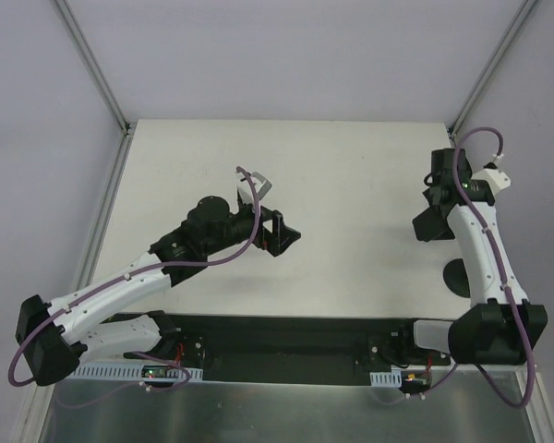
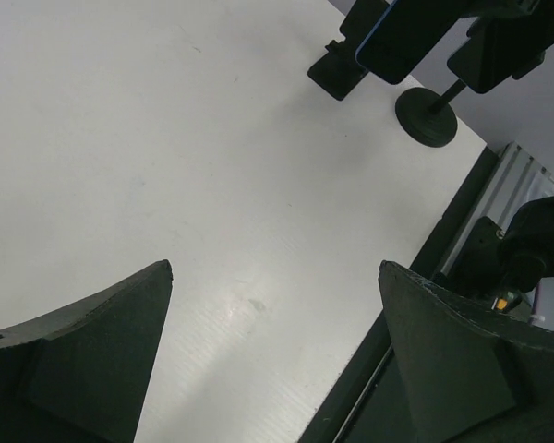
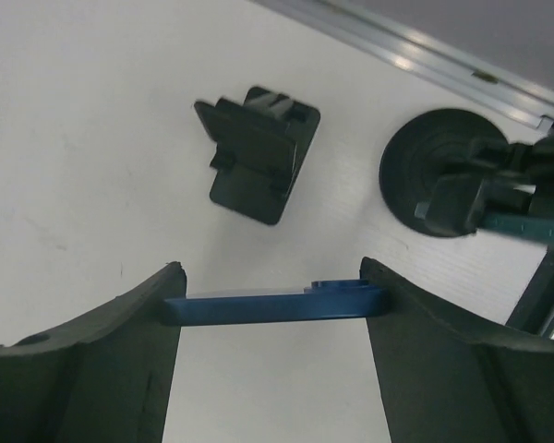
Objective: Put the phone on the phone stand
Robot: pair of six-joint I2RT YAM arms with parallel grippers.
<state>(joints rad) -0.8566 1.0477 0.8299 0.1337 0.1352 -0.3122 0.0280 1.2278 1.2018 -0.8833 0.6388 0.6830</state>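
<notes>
Dark fingers (image 3: 111,360) of the right gripper (image 3: 272,281) frame the bottom of the right wrist view. They pinch the phone (image 3: 258,307), which shows edge-on as a thin blue bar spanning the gap between them. Beyond it, on the white bench (image 3: 74,138), the phone stand (image 3: 257,152) sits apart from the phone, a little left of the gripper's middle. A round-based black holder (image 3: 443,171) stands to the right of the stand.

From the left wrist, the left gripper (image 2: 277,272) is spread wide, with bench showing between its fingers. Far off at the upper right the phone (image 2: 397,37) hangs in the right gripper, just beside the phone stand (image 2: 337,69) and not touching it.

From above, the left gripper (image 1: 279,233) sits mid-bench. The right gripper (image 1: 431,221) is near the right edge, well apart from it.
</notes>
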